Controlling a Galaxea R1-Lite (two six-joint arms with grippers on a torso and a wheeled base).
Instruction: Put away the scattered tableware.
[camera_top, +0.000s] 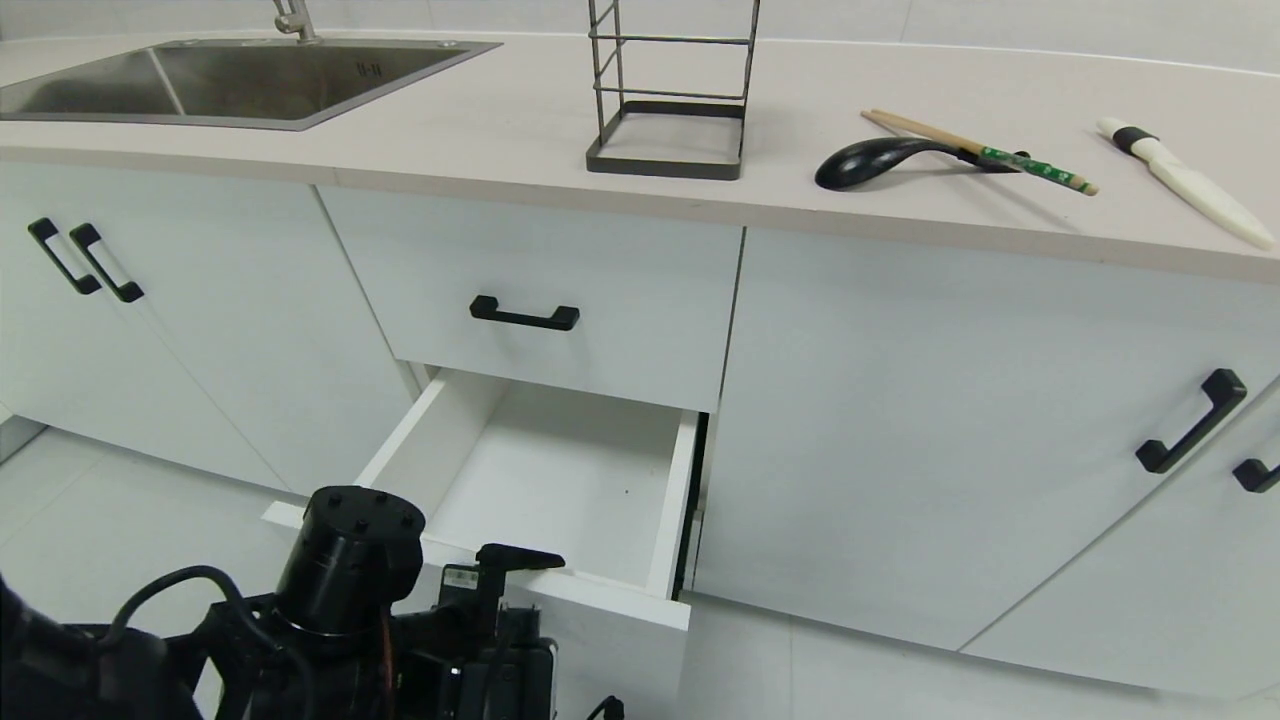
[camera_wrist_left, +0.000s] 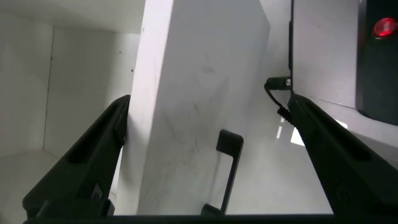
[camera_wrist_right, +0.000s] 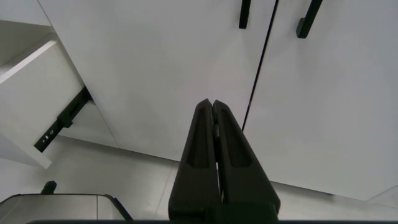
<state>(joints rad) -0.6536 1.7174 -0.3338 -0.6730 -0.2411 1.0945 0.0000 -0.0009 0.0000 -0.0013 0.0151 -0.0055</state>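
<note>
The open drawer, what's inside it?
In the drawer only its bare white floor and walls show, with nothing lying on the part in sight. Its back end runs under the closed drawer above, so that part is hidden.

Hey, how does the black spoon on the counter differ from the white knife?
The spoon is black with a rounded bowl; the knife is white, straight and tapering. The chopsticks rest across the spoon's handle, while the knife lies alone, farther right. Both lie flat on the countertop.
</note>
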